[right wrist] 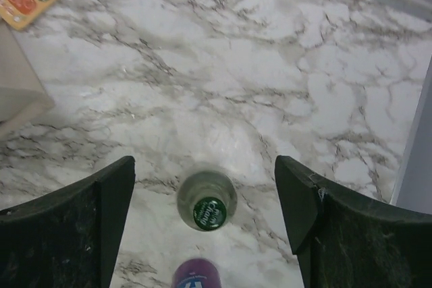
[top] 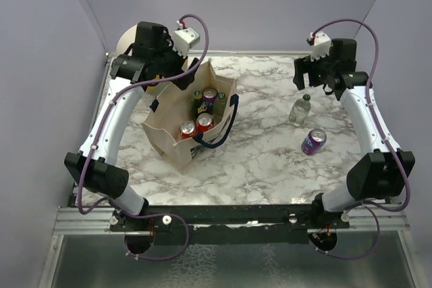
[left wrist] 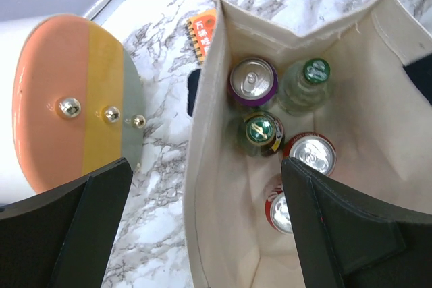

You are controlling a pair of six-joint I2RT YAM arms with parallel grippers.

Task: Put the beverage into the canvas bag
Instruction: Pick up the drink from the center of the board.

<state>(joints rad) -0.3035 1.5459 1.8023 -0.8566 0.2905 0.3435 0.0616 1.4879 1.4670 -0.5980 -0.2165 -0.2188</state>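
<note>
the clear bottle with a green cap (top: pixel 300 109) stands upright on the marbled white desk (top: pixel 263 160), at 3 o'clock from the beige canvas bag (top: pixel 165 133) and apart from it. a purple can (top: pixel 314 141) lies at the bottle's 5 o'clock. the right pincer (right wrist: pixel 204 163) hangs released over the bottle. the left pincer (left wrist: pixel 206 180), also released, hangs over the bag's open mouth, where drink cans (left wrist: pixel 251 80) stand inside.
</note>
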